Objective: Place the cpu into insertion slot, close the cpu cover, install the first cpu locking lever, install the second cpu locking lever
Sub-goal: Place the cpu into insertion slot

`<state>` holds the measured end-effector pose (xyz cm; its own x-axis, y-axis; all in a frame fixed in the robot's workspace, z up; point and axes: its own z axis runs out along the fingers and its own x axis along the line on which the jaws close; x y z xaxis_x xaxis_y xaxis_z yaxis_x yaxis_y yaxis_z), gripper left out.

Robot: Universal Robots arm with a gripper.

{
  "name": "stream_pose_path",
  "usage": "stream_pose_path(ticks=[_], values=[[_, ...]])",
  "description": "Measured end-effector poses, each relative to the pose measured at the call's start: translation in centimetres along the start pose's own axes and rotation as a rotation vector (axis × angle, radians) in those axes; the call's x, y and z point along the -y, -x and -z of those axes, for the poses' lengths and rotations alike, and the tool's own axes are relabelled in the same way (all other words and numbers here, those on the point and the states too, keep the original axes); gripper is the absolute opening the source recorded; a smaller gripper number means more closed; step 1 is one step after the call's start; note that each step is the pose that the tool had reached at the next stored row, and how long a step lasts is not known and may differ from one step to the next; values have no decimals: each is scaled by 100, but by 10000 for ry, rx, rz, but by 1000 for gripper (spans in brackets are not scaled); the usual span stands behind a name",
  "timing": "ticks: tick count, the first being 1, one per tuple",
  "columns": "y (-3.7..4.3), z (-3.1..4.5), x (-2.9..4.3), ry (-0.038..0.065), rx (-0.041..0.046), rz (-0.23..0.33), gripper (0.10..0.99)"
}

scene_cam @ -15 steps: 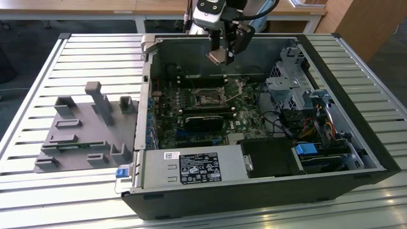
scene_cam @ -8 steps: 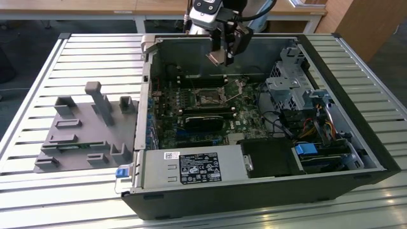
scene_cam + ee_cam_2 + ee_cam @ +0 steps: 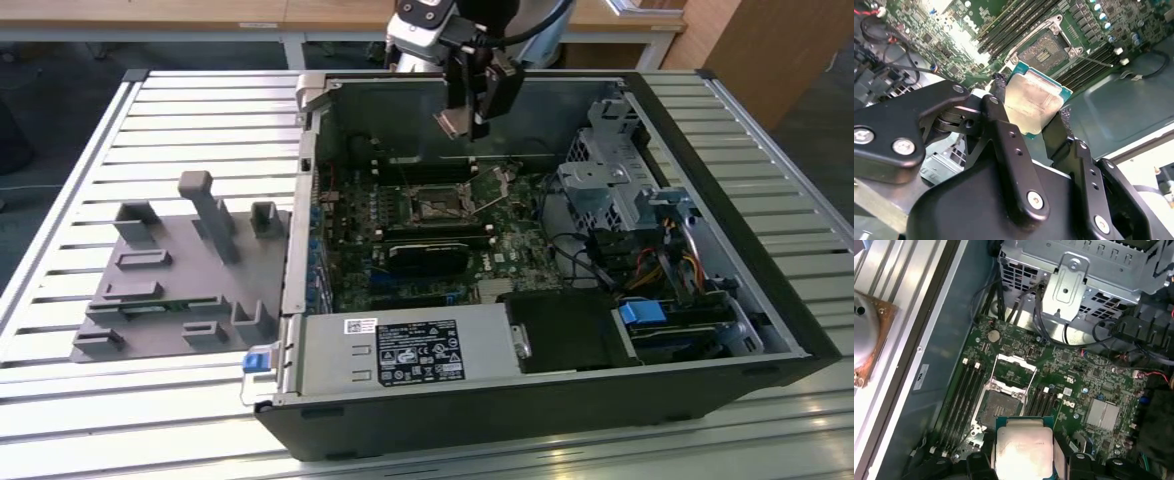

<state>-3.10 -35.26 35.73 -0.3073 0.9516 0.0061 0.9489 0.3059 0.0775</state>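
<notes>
the gripper (image 3: 470, 120) hangs over the open computer case (image 3: 534, 400) on the slatted counter (image 3: 200, 110), pinching the cpu (image 3: 1035, 97) by two opposite edges, silvery face showing in both wrist views. the chip is up in the air, clear of the green board (image 3: 1079, 365). below it lies the insertion slot (image 3: 999, 407), dark and bare, with the cpu cover (image 3: 1016, 363) swung open beside it.

No print is coming through legibly; the label (image 3: 418, 352) on the power supply (image 3: 324, 362) is showing only marks too small to read.
</notes>
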Motion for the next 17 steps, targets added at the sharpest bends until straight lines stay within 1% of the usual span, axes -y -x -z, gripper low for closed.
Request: stream_pose_path(ticks=[11,17], values=[[0,-24,2,7,96,-1230,541],[-3,-36,2,11,140,-1789,541]])
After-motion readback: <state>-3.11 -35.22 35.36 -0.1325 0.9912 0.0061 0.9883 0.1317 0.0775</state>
